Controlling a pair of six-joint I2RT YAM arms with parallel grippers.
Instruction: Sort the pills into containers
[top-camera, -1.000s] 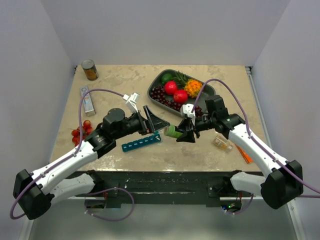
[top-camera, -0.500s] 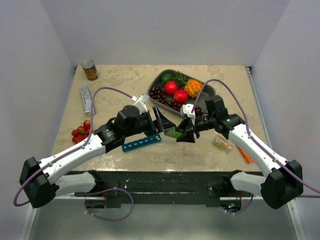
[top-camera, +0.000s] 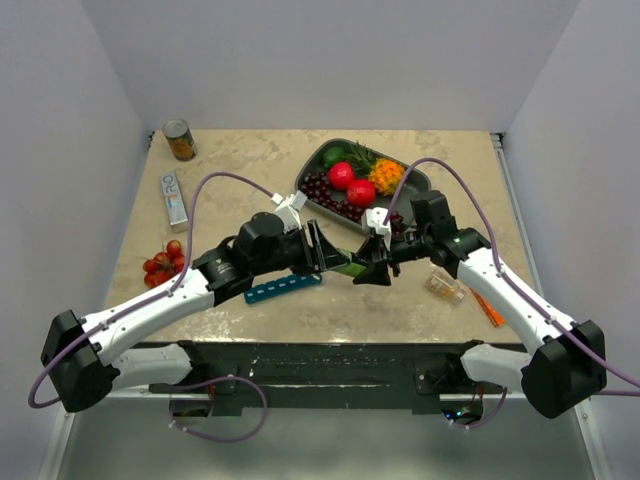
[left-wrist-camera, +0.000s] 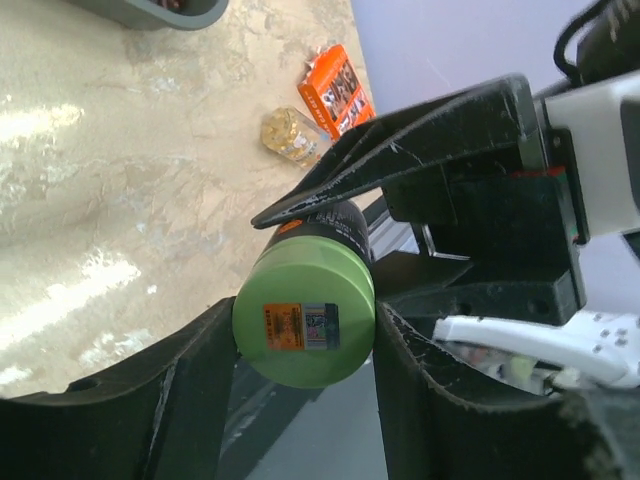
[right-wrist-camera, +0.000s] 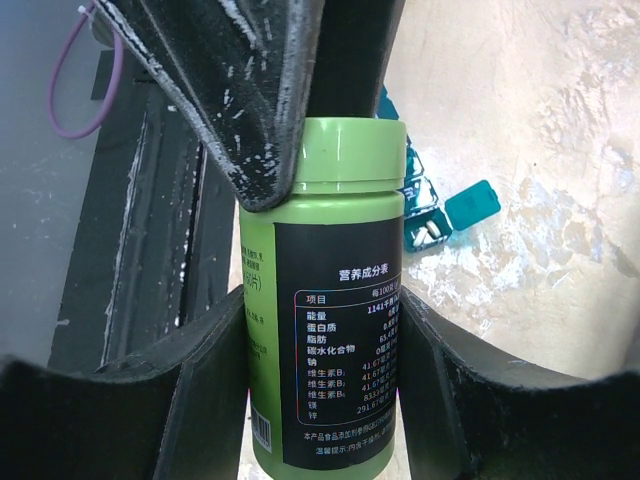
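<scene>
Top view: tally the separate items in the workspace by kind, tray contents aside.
Can: 1
Green bottle: 1
Clear jar: 1
Teal pill organizer: 1
Fruit tray: 1
White box: 1
Orange packet: 1
Tomato bunch: 1
Total: 8

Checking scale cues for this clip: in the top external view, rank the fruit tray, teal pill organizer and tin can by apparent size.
1. fruit tray, clearly largest.
2. teal pill organizer, long but narrow.
3. tin can, smallest; it stands at the far corner, so distance may shrink it.
</scene>
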